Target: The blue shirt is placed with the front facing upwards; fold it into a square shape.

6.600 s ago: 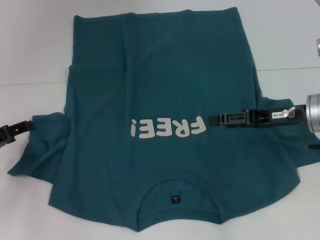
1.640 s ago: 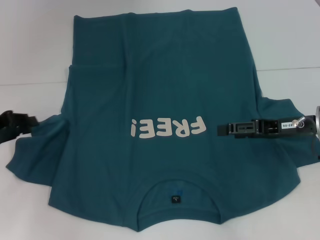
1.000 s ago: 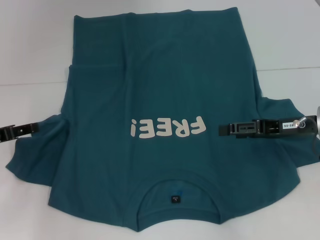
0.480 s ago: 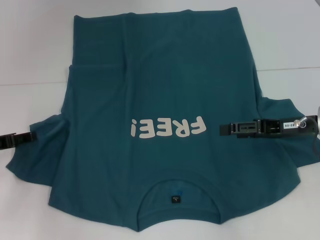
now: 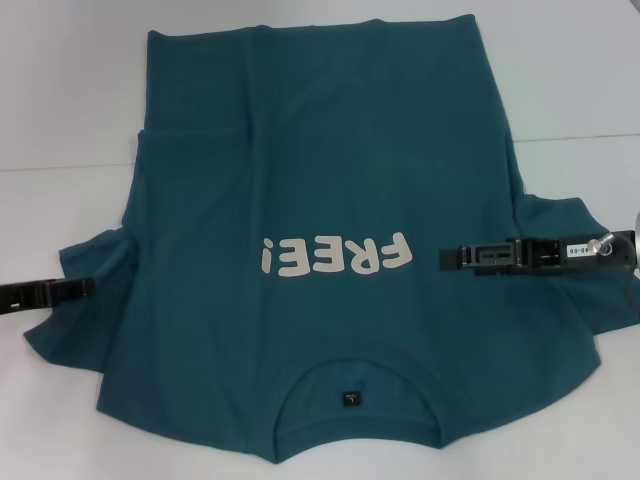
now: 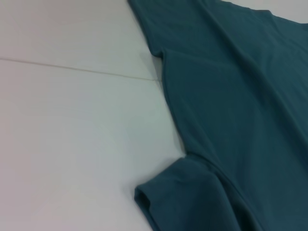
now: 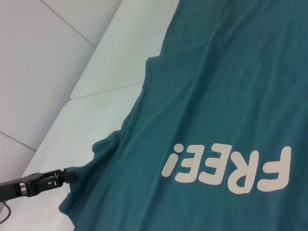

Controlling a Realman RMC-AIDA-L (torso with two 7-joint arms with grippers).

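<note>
The blue shirt [image 5: 320, 180] lies face up and spread flat on the white table, its collar and small dark label [image 5: 350, 399] at the near edge. The white "FREE!" lettering [image 5: 335, 257] is on its chest. My left gripper [image 5: 88, 288] lies low at the outer edge of the left sleeve [image 5: 75, 325]. It also shows in the right wrist view [image 7: 71, 176], with its tip at the sleeve hem. My right gripper [image 5: 445, 257] reaches in over the right shoulder area, just right of the lettering. The left wrist view shows the left sleeve [image 6: 183, 197] and the side hem.
The white table [image 5: 60, 100] has a thin seam line [image 5: 60, 166] running across behind the sleeves. Bare table shows on both sides of the shirt. The shirt's right sleeve [image 5: 585, 310] lies spread under and beside my right arm.
My left gripper has moved nearer along the left sleeve and its tip now reaches farther in over the cloth. My right gripper has drawn back a little to the right since the earliest frame.
</note>
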